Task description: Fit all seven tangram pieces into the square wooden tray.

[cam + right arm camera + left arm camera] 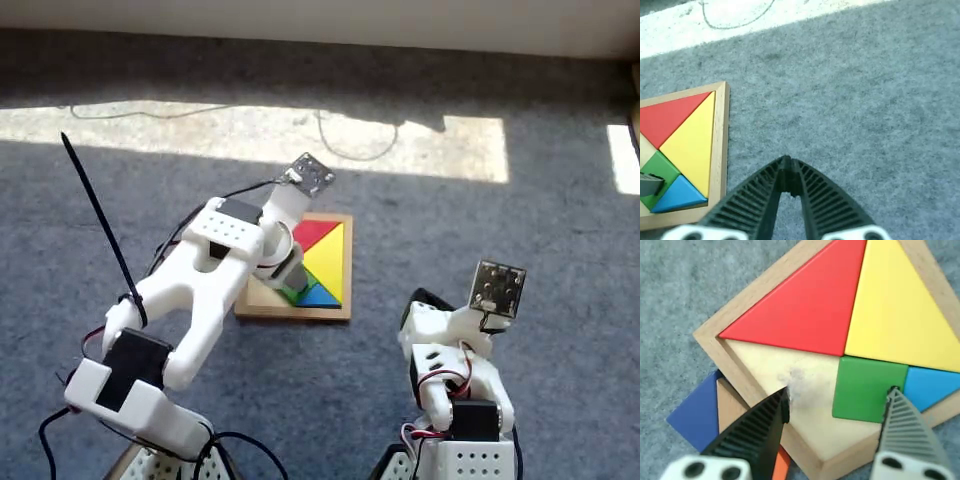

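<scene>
Right end effector point(789, 172): fingers pressed together with nothing between them, low over bare grey carpet point(855, 95), well to the side of the tray.
Left end effector point(839, 394): fingers spread apart and holding nothing, poised over the tray; one tip is above the bare floor, the other at the edge of the green square.
Square wooden tray point(704, 335): lies flat on the carpet between the two arms, partly under the left arm in the high view.
In the tray: red triangle point(810, 305) and yellow triangle point(895, 310) side by side, green square point(867, 385) and light blue triangle point(932, 385) touching them; bare tray floor point(770, 365) beside the green square.
Outside the tray: dark blue piece point(695, 412) and orange piece point(781, 469) on the carpet against the rim.
Farther off: sunlit strip point(200, 130) with a thin cable point(350, 150) across it.
</scene>
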`<state>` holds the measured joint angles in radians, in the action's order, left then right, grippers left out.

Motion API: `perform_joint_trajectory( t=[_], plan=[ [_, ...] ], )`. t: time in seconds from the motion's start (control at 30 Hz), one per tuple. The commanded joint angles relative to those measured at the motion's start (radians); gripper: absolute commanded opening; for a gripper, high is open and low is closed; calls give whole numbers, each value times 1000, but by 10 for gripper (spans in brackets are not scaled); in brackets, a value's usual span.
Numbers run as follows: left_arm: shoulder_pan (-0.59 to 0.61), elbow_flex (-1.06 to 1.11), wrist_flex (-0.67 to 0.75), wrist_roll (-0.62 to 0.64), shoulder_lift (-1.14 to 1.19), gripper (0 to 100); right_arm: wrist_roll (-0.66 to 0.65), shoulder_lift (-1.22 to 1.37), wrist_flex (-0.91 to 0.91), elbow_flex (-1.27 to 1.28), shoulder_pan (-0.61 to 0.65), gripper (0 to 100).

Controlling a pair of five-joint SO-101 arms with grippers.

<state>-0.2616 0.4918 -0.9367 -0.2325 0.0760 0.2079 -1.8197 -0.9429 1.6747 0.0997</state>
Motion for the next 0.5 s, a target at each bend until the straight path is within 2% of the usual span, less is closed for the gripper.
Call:
perform_joint_trajectory(
  t=[0.0,0.2,0.47],
  plan=[
    [-21,-111,-101,12,-10,294,-12,-15,-1,119,-12,5],
    [-10,-286,-325,80,-56,294,-12,-15,-1,119,-12,5],
    [39,-246,-408,110,-403,294,-12,-16,-1,119,-12,5]
  ],
)
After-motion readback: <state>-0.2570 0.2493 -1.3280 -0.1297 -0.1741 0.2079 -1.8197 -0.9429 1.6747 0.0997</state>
